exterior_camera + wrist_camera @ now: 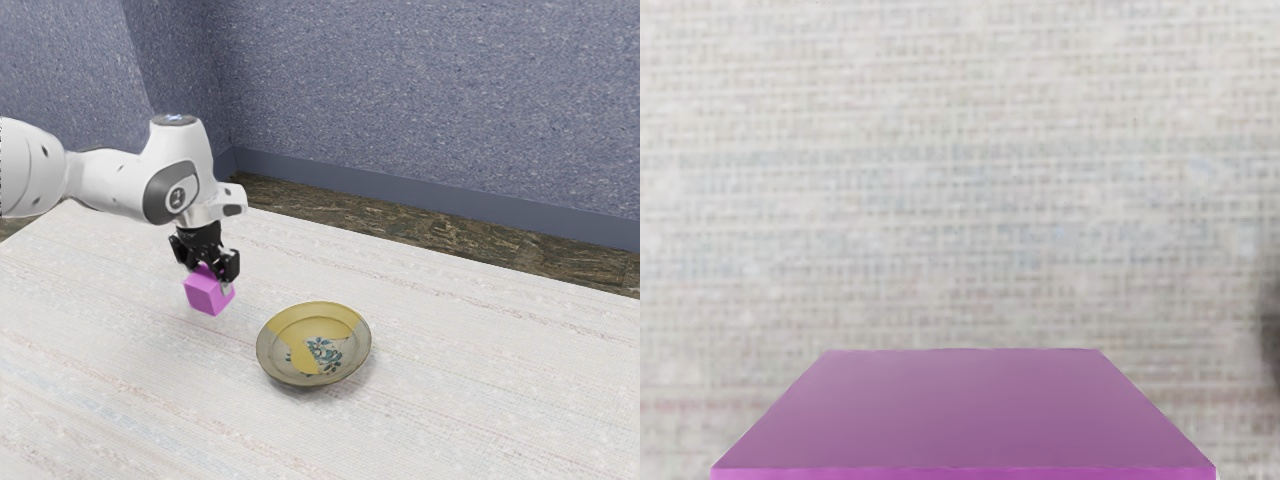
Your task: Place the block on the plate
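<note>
Plate (318, 317) on tbl (470, 400); block (206, 293) twd ext. view's left.

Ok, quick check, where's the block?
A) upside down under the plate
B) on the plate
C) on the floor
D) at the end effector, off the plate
D: the exterior view shows the block right at the end effector, with bare tabletop visible between it and the plate.

The block (207, 294), held between the fingers (232, 266), is finished smooth and matt like plastic; below them the tabletop (120, 380) is textured like coarse woven cloth, near them the plate (276, 351) is glazed like ceramic, and above them the arm (112, 183) is cased in smooth, plastic-like shell
</note>
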Tool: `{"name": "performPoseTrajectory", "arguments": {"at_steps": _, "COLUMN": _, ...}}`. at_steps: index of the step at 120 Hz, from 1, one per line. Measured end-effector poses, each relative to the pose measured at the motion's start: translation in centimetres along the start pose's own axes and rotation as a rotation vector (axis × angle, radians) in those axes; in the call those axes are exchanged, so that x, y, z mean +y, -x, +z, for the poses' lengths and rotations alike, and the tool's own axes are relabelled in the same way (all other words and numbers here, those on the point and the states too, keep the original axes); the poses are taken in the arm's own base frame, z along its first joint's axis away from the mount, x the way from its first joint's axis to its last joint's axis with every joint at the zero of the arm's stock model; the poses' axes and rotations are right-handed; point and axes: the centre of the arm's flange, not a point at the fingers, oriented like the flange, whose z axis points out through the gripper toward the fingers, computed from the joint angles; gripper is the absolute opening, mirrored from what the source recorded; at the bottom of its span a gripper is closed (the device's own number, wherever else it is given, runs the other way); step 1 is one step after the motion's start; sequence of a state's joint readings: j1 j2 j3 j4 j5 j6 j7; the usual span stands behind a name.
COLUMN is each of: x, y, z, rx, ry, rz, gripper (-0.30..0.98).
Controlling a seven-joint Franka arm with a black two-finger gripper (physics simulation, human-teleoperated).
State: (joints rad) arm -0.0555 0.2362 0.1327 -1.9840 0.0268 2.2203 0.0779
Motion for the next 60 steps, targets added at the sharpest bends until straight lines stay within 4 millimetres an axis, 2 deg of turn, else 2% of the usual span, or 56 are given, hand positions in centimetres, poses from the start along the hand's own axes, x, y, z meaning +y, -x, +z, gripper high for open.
{"name": "performPoseTrajectory", "arguments": {"at_steps": 25, "x": 7.7, "y": 0.0, "z": -1.2, "rx": -0.003, "ry": -0.018, "rz": 0.101, "gripper": 0.40}}
{"name": "performPoseTrajectory", "arguments": {"at_steps": 60, "x": 15.8, "y": -0.1, "z": -2.5, "rx": 0.021, "ry": -0.039, "rz": 0.175, "gripper": 0.40}}
